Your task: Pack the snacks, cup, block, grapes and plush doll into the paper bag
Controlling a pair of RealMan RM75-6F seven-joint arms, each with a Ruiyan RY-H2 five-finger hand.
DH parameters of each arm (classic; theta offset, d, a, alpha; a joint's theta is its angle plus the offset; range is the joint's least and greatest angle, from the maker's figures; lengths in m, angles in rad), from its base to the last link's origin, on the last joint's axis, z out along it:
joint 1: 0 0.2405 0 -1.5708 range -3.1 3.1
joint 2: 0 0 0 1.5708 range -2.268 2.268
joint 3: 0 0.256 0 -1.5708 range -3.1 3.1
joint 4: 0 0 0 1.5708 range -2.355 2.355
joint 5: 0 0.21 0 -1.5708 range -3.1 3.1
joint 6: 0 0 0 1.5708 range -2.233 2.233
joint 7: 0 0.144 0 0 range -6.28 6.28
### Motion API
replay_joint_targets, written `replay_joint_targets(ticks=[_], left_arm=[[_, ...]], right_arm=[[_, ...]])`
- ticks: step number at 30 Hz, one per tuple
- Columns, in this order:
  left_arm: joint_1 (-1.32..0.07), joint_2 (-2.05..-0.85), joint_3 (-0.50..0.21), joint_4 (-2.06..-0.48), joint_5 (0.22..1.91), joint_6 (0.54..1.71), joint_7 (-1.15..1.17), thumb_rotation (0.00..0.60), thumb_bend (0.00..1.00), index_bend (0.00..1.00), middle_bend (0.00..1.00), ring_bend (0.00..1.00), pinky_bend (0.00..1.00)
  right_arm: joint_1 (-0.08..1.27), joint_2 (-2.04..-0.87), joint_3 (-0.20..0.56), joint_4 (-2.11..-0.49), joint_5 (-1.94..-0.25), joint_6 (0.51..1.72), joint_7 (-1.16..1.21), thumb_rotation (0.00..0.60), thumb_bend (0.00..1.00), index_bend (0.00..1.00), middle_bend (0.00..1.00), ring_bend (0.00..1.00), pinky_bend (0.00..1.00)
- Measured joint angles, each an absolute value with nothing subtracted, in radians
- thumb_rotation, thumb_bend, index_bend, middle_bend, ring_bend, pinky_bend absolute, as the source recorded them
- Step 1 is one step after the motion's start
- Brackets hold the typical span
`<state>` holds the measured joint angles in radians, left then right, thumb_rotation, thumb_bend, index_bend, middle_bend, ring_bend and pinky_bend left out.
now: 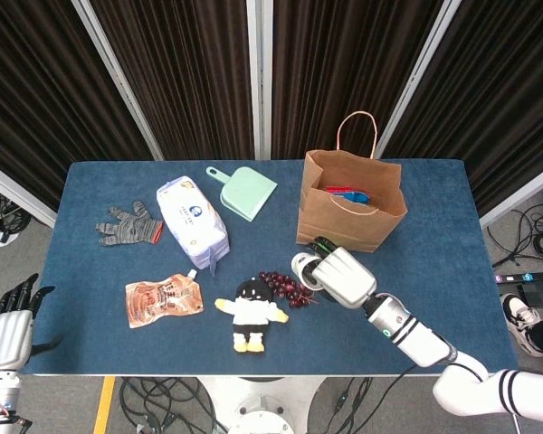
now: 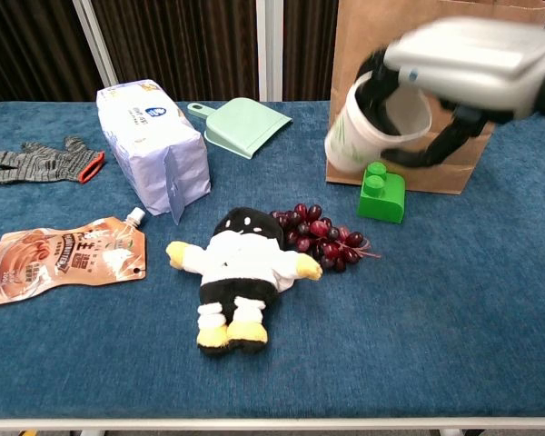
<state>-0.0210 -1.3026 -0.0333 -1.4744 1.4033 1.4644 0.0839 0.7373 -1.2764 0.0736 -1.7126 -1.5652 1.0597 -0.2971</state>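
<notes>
My right hand [image 2: 477, 64] grips the white paper cup [image 2: 371, 136] and holds it tilted in the air in front of the brown paper bag [image 2: 359, 27]; the image is motion-blurred. In the head view the right hand [image 1: 342, 276] and the cup [image 1: 302, 265] sit just below the paper bag [image 1: 348, 212]. A green block [image 2: 381, 193] lies below the cup, at the bag's foot. Dark grapes [image 2: 325, 239] touch the plush doll [image 2: 241, 272]. A brown snack pouch [image 2: 59, 259] and a lilac snack pack [image 2: 154, 145] lie to the left. My left hand [image 1: 9, 330] hangs open off the table's left side.
A mint dustpan [image 2: 245, 125] lies behind the doll, and a grey glove [image 2: 45, 159] sits at the far left. The bag holds red and blue items [image 1: 348, 193]. Blue cloth covers the table [image 2: 454, 309], with dark curtains behind it.
</notes>
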Motion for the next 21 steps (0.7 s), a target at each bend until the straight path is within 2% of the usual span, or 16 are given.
replay_joint_targets(ticks=[7, 11, 16, 21], left_arm=[[-0.022, -1.301, -0.033, -1.481, 1.411, 1.468, 0.089, 0.6, 0.12, 0.27, 0.16, 0.11, 0.13], [-0.026, -1.301, -0.031, -1.482, 1.413, 1.46, 0.092, 0.6, 0.12, 0.27, 0.16, 0.11, 0.13], [-0.03, -1.301, -0.033, -1.487, 1.417, 1.461, 0.095, 0.6, 0.12, 0.27, 0.16, 0.11, 0.13], [-0.031, -1.3, -0.03, -1.491, 1.412, 1.452, 0.097, 0.6, 0.12, 0.27, 0.16, 0.11, 0.13]], right_arm=[[0.671, -1.182, 0.104, -1.807, -1.7, 1.302, -0.252, 0.6, 0.34, 0.72, 0.61, 0.21, 0.24], [0.623, -1.103, 0.156, -1.845, -1.722, 1.432, -0.165, 0.6, 0.34, 0.72, 0.61, 0.21, 0.24], [0.606, -1.041, 0.223, -1.855, -1.654, 1.447, -0.111, 0.6, 0.34, 0.72, 0.61, 0.21, 0.25], [0.608, -1.016, 0.267, -1.84, -1.522, 1.402, -0.098, 0.6, 0.34, 0.7, 0.61, 0.21, 0.25]])
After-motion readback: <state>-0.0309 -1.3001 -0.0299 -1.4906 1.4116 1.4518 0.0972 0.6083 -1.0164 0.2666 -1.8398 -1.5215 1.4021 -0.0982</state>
